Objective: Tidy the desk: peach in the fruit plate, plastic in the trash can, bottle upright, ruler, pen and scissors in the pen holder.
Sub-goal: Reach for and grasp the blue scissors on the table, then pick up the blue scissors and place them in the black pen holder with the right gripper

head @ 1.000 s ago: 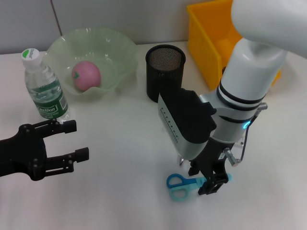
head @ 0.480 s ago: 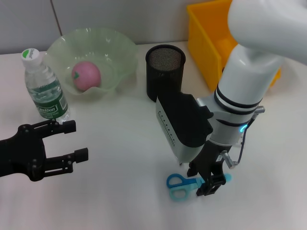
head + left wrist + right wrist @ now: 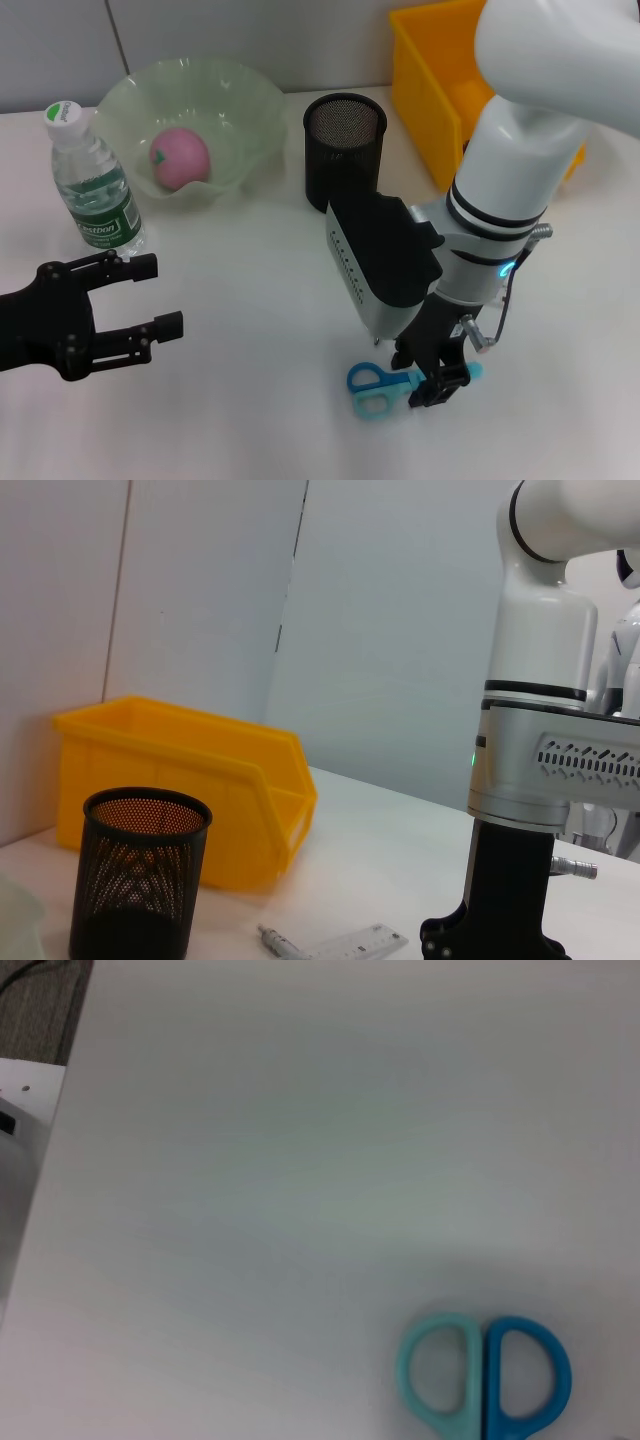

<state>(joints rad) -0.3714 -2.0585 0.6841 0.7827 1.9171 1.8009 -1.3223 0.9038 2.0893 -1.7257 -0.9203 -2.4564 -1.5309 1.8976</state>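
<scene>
Right gripper point(image 3: 440, 385) closing down over the scissors point(image 3: 385, 386) at the near edge of the white desk point(image 3: 250, 300).

Its fingers are sitting narrow around the blades, though a firm grip cannot be confirmed; the blue loops are lying flat. The left gripper point(image 3: 150, 295) is hovering wide open, near left, holding nothing. Far left, the bottle point(image 3: 92, 182) is standing upright beside the green plate point(image 3: 245, 110) holding the peach point(image 3: 180, 158); the mesh pen holder point(image 3: 343, 150) and yellow bin point(image 3: 435, 90) are standing further right.

Blue-and-teal plastic-handled scissors point(image 3: 375, 389) lay flat on the white desk point(image 3: 250, 300), well apart from the black mesh pen holder point(image 3: 343, 150).
</scene>
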